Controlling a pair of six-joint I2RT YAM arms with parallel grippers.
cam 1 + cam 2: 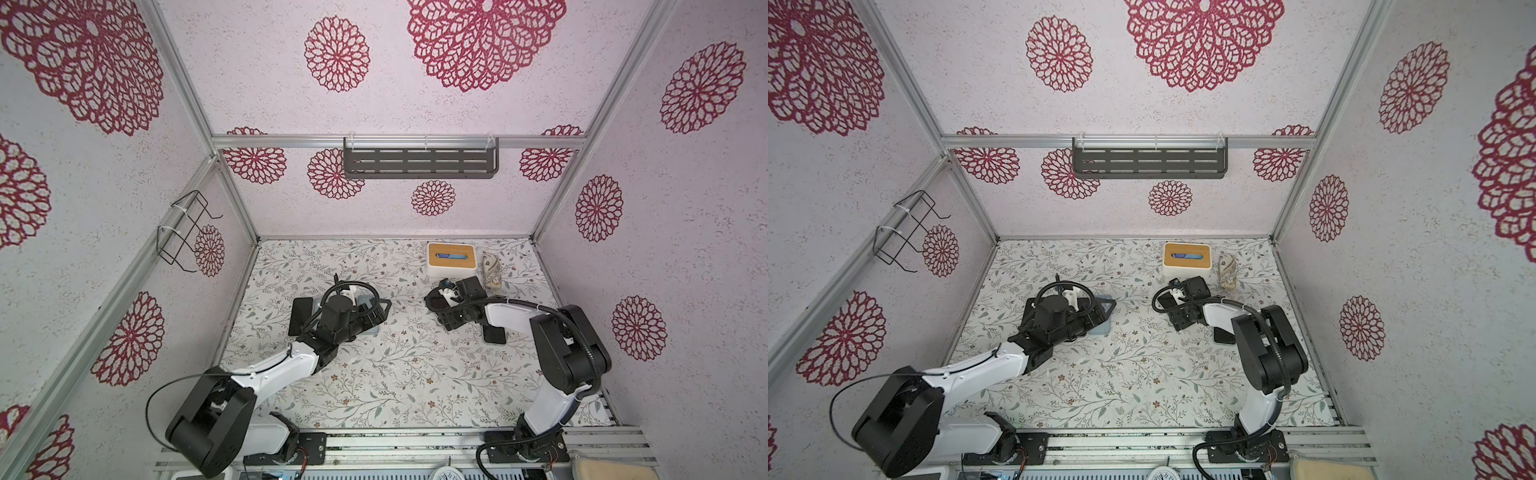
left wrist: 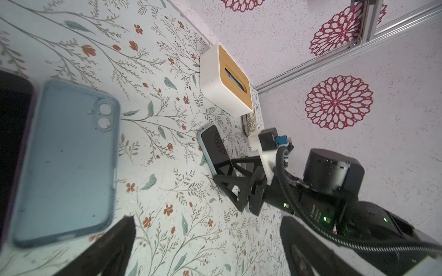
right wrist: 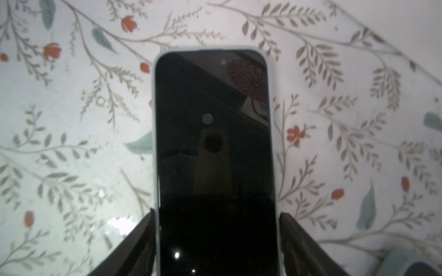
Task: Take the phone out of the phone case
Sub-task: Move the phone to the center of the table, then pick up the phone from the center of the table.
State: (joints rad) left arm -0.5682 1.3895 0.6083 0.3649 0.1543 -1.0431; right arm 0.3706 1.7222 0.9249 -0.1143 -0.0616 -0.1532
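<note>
A dark-screened phone lies face up on the table in a pale phone case. My right gripper is shut on it, one finger pressed against each long side near its lower end. The left wrist view shows the same phone with the right gripper at its end. In a top view the right gripper hides it. My left gripper is open above bare table, next to an empty blue case.
A bare dark phone lies left of the empty blue case. Another dark phone lies under the right arm. A white box with a wooden lid and a patterned bundle stand at the back.
</note>
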